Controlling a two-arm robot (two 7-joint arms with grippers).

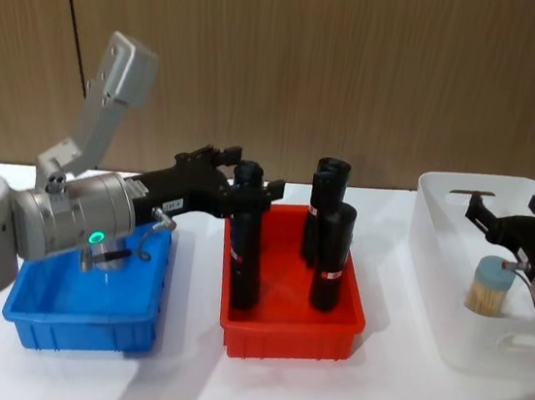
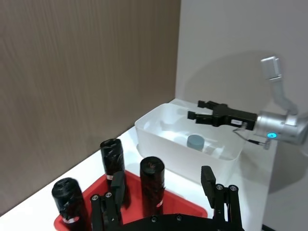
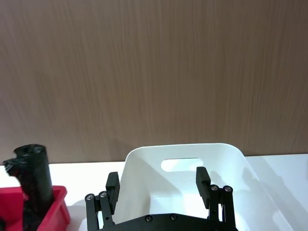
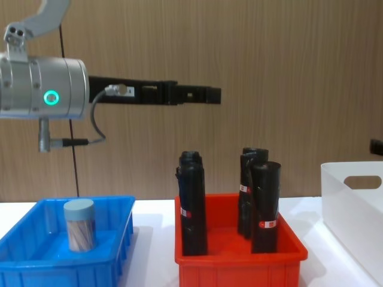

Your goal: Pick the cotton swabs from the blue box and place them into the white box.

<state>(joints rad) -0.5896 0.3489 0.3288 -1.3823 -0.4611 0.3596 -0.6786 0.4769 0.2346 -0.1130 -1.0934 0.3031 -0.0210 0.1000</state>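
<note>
Two swab jars stand upright: one [image 4: 79,224] inside the blue box [image 4: 36,263], the other [image 1: 490,284] inside the white box [image 1: 442,187]. The left claw [image 4: 204,94] is held level, high above the red bin [image 1: 290,335], well clear of the black rolls [image 4: 191,203]; its fingers are spread wide and grip nothing. The right claw [image 1: 510,212] hovers over the white box, above its jar, fingers likewise wide apart and empty. All three containers rest on the white surface [image 1: 179,365], with the red bin between the boxes.

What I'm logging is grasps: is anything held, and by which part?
Nothing: left pincer open above the red bin, right pincer open above the white box, cotton swabs standing free inside.
</note>
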